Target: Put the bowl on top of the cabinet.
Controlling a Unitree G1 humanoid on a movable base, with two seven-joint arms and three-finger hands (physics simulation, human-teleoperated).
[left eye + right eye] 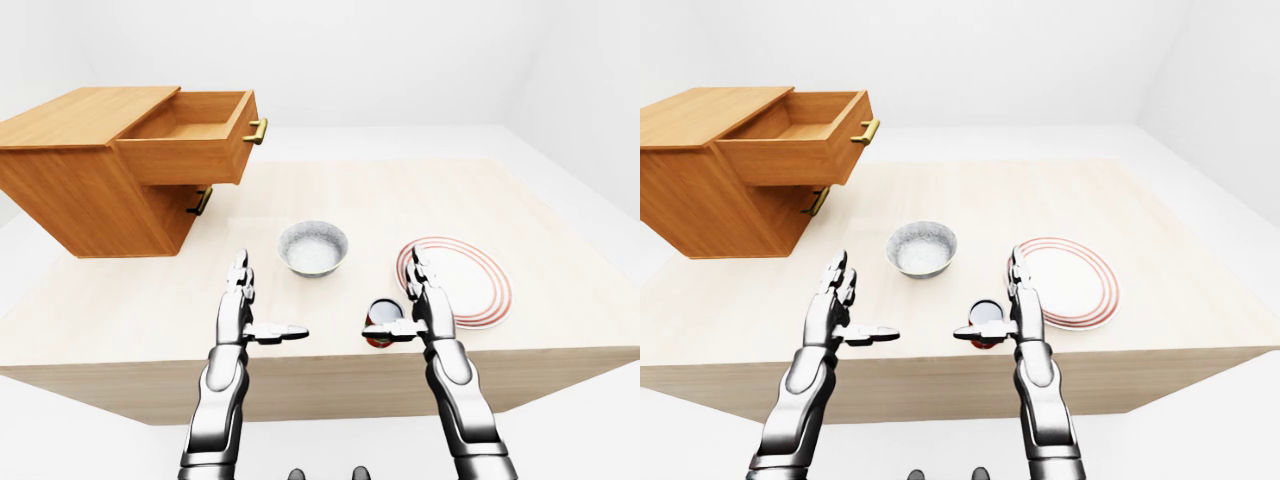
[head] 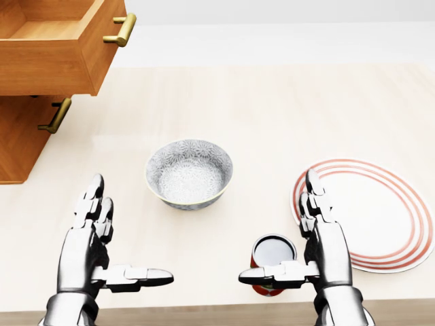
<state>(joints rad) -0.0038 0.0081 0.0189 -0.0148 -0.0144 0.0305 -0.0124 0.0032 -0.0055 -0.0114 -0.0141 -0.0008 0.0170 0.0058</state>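
Observation:
A grey patterned bowl (image 2: 189,173) sits upright and empty near the middle of the pale wooden table (image 2: 285,109). The wooden cabinet (image 1: 75,150) stands at the upper left, its flat top (image 1: 75,112) bare and its upper drawer (image 1: 195,135) pulled out. My left hand (image 2: 119,238) hovers open below and left of the bowl, fingers up and thumb pointing right. At the bowl's lower right my right hand (image 2: 285,234) is open too, its thumb stretched over a red can (image 2: 273,261). Neither hand touches the bowl.
A white plate with red rings (image 2: 377,214) lies to the right of my right hand. The red can stands near the table's bottom edge. The lower drawer's brass handle (image 2: 56,117) sticks out under the open drawer.

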